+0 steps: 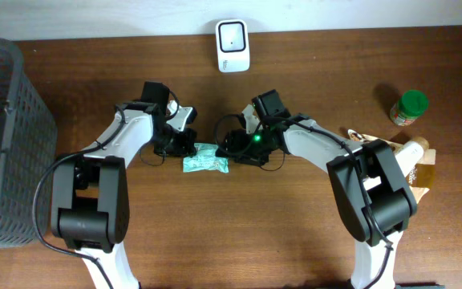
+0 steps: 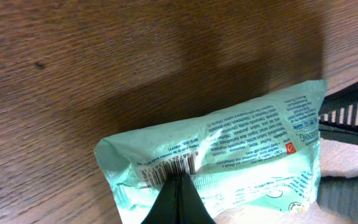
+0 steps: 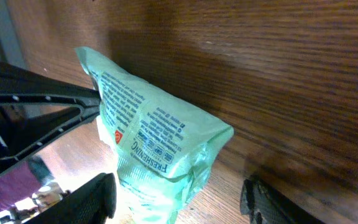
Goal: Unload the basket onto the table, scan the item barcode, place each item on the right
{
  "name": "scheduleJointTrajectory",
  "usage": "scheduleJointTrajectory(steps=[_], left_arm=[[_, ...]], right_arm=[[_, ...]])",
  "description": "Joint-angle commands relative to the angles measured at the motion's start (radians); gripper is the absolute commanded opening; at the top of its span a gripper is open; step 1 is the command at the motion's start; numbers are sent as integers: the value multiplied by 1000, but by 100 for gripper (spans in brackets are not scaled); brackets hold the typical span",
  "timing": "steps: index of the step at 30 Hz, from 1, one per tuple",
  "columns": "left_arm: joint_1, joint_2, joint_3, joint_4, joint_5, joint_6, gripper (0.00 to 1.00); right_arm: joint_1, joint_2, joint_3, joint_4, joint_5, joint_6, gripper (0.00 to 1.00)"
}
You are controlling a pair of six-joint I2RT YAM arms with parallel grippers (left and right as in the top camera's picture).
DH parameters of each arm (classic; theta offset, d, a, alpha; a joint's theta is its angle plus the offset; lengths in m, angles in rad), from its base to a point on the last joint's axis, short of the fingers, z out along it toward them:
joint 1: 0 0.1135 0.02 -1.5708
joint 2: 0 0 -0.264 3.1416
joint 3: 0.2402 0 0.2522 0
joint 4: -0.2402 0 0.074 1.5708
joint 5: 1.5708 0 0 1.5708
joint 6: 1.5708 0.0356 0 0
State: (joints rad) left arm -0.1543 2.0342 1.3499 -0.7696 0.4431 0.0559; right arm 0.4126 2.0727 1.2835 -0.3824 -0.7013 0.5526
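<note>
Wooden table (image 1: 295, 233) holds a grey basket (image 1: 6, 96) at left, a white scanner (image 1: 233, 46) at the far edge, and mid-table a mint packet (image 1: 205, 163) between both arms. Only the left wrist view shows its barcode (image 2: 166, 167), where the left gripper (image 2: 178, 183) pinches the packet; the right wrist view shows the right gripper (image 3: 179, 196) spread either side of it.

surface (image 1: 239, 233): brown wood, clear grain, low sheen
packet (image 2: 241, 149): mint-green plastic film, glossy, crinkled, printed
left end effector (image 2: 178, 190): black plastic, matt
basket (image 1: 6, 120), left of the packet: grey solid plastic, matt
scanner (image 1: 233, 46): white plastic, smooth, with a glossy dark window
</note>
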Motion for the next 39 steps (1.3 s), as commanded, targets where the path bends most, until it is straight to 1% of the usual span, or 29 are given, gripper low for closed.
scheduleJointTrajectory(steps=[1,3,5,7,11,14,15,16,18,19,20,22,25,26,28,31,32,33,34,35,36,37,38,39], left_arm=[[-20,98,-41,-2,-13,-11,0],[-20,98,-41,-2,-13,-11,0],[-20,98,-41,-2,-13,-11,0],[-20,98,-41,-2,-13,-11,0],[-20,98,-41,-2,-13,-11,0],[-20,98,-41,-2,-13,-11,0],[-20,98,-41,-2,-13,-11,0],[-20,98,-41,-2,-13,-10,0],[-20,98,-41,-2,-21,-10,0],[-20,98,-41,-2,-21,-10,0],[-19,98,-41,-2,-22,-10,0],[-19,97,-23,-12,-20,-10,0],[-19,90,103,-123,-20,-10,0],[-19,86,156,-169,-19,-10,0],[-2,82,349,-319,-20,-10,0],[50,82,574,-460,-20,-10,0],[84,82,666,-504,-20,-10,4],[109,82,711,-518,-20,-10,9],[153,82,760,-523,-20,-10,20],[182,82,768,-518,-20,-10,26],[203,82,768,-514,-20,-10,37],[230,83,765,-515,-21,-10,54],[246,83,765,-515,-21,-10,99],[259,83,765,-515,-21,-10,99]], right_arm=[[1,14,-6,16,14,0,72],[7,17,-6,51,-5,13,72],[7,42,-6,98,-27,59,70],[13,85,-6,164,-95,59,66],[45,135,-6,237,-115,103,59],[45,140,-6,238,-116,111,49],[45,140,-6,238,-116,111,43],[45,140,-6,237,-122,106,33],[44,140,-6,237,-134,79,24],[43,140,-6,231,-134,62,20],[37,140,-6,222,-134,31,19],[18,140,-6,204,-135,27,18],[-3,137,-6,199,-169,1,13],[-7,132,-6,195,-176,0,13],[-16,90,-6,187,-190,-26,13],[-23,12,-6,132,-208,-105,14],[-24,-13,-6,110,-208,-134,13],[-31,-50,-6,85,-208,-158,13],[-48,-105,-6,54,-213,-179,13],[-66,-153,-6,27,-220,-182,13],[-87,-201,-6,8,-238,-183,13],[-115,-262,-6,-10,-274,-182,12],[-137,-303,-6,-16,-310,-182,12],[-165,-352,-6,-26,-356,-180,12]])
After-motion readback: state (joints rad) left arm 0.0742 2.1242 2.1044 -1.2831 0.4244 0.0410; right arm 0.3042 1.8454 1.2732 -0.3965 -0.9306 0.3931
